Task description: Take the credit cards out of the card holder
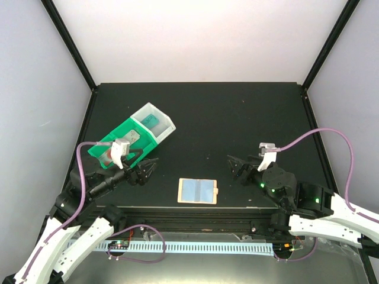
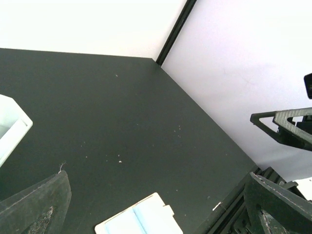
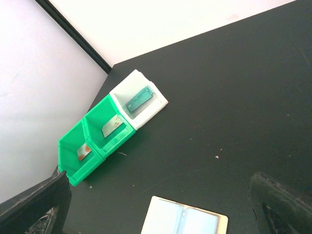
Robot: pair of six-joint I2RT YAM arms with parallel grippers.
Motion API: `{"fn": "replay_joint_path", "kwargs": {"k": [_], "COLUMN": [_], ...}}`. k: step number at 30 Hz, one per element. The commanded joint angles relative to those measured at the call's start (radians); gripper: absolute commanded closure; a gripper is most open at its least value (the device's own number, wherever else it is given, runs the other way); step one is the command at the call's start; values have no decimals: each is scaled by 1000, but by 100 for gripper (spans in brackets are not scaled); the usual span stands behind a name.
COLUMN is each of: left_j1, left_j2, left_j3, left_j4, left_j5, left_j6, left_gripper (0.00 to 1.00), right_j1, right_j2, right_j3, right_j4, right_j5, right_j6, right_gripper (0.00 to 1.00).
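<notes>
The card holder (image 1: 197, 191) lies open and flat, pale blue panels up, at the 6 o'clock edge of the dark bench (image 1: 237, 118). Toward 10 o'clock from it, a teal card (image 1: 151, 120) sits in the white bin (image 1: 166, 126), with a pale card (image 1: 131, 138) and a red-blotched card (image 3: 84, 152) in the adjoining green bins (image 1: 148, 142). The left gripper (image 1: 152, 168), jaws wide and empty, hovers at the holder's 10 o'clock. The right gripper (image 1: 234, 167), equally wide and empty, hovers at its 2 o'clock.
</notes>
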Motion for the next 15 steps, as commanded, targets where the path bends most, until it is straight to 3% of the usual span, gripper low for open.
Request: {"fn": "replay_joint_path", "kwargs": {"k": [1,15], "left_j1": [-5,-6], "left_j2": [-44,-52], "left_j3": [2,5], "left_j4": [57,7], "left_j5": [-28,-91], "left_j6": [-7,-11], "left_gripper": [1,1], "right_j1": [4,3], "right_j2": [-11,-36], "right_j3": [24,-21], "right_j4": [6,34], "right_j5": [22,9], "right_j6": [11,30], "right_gripper": [0,0]}}
